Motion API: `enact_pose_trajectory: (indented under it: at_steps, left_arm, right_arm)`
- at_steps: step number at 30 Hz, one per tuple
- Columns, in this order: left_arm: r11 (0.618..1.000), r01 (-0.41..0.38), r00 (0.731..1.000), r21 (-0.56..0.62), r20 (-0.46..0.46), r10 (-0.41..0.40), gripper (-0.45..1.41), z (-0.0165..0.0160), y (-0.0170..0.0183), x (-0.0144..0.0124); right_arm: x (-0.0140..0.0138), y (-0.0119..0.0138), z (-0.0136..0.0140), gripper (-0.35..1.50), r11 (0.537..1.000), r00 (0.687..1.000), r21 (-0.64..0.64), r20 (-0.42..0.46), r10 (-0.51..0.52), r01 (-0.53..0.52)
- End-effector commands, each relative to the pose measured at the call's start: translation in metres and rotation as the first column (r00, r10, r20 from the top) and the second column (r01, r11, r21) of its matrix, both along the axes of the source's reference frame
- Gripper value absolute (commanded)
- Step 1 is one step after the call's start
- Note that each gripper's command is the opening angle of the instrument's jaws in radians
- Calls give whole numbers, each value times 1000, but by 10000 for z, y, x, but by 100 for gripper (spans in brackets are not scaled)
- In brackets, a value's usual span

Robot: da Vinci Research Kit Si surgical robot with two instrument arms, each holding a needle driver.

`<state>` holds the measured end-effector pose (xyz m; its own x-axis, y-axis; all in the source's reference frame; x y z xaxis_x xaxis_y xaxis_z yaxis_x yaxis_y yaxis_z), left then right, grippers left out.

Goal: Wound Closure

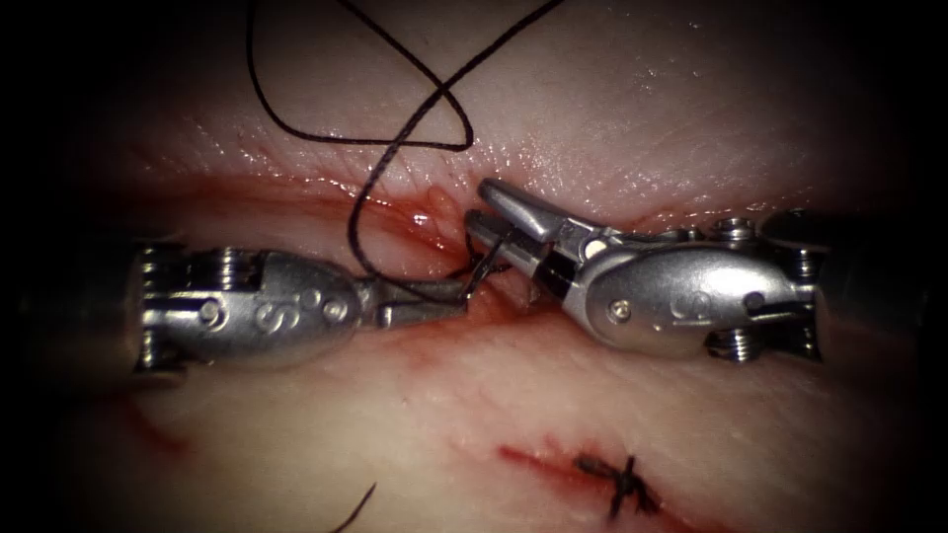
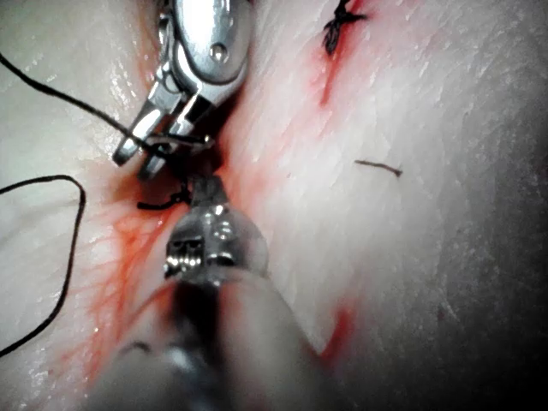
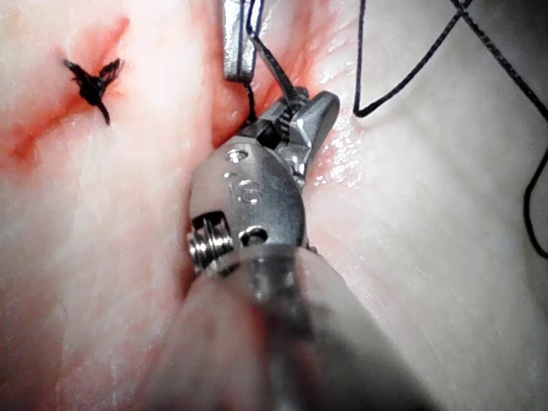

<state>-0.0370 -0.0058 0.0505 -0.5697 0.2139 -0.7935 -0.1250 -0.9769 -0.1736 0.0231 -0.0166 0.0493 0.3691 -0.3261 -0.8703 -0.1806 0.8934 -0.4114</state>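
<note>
Both grippers meet at the cut (image 1: pixel 395 212) w/ needle (image 1: pixel 484 265) between.
L gripper (image 1: pixel 456 294) pinches needle near its end; R gripper (image 1: pixel 484 212) spread, straddling it, holding nothing; thread (image 1: pixel 395 158) trails over tissue (image 1: pixel 592 99).

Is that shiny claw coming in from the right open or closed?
Open. The right tool shows two jaws spread apart with a gap between them in the endoscope view; the needle sits at the lower jaw.

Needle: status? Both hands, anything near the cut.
Left hand shut on needle at the cut. Right hand open, beside needle. Thread looped above; tied knot below.
</note>
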Motion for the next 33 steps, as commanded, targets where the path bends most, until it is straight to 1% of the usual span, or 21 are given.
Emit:
enact_pose_trajectory:
  at_steps: [1,13,18,23,26,29,33]
  left_arm:
    - [1000,0,1000,-1,1,0,-45,6,0,-6]
    - [1000,3,1000,-3,-4,-3,-45,6,1,-6]
    - [1000,3,1000,-3,-4,-3,-45,6,1,-7]
    - [1000,8,1000,-5,-8,-8,-45,7,-1,-11]
    - [1000,20,1000,-12,-19,-21,-45,10,-5,-23]
    - [1000,26,1000,-8,-15,-26,-45,12,-2,-38]
    - [1000,31,999,0,-6,-31,-45,16,4,-57]
  right_arm:
    - [6,1,8,-35,1000,1000,8,0,2,-2]
    - [0,-16,24,-35,998,1000,65,22,-15,14]
    - [2,-15,25,-35,997,1000,72,28,-13,11]
    - [-1,5,11,-35,996,1000,88,-7,26,-25]
    - [-6,37,-14,-35,991,996,113,-48,81,-75]
    - [-9,57,-26,-35,986,991,128,-63,117,-108]
    - [-9,67,-25,-35,981,988,147,-69,136,-124]
